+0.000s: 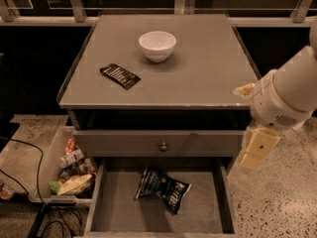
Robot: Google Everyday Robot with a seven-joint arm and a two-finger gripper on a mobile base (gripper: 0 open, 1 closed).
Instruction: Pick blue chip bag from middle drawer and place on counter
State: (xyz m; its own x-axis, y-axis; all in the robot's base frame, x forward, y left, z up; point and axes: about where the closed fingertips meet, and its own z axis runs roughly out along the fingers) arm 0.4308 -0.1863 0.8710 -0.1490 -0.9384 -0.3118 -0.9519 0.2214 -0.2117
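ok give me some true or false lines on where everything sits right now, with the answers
1. The blue chip bag lies on the floor of the open middle drawer. True.
2. The white bowl stands in the drawer beside the bag. False: it stands on the counter.
3. The gripper is holding the blue chip bag. False: it hangs to the right of the cabinet, apart from the bag.
4. A flat black packet lies on the counter, nearer the front and left than the bowl. True.
5. A bin of snacks sits on the ground to the left of the drawer. True.
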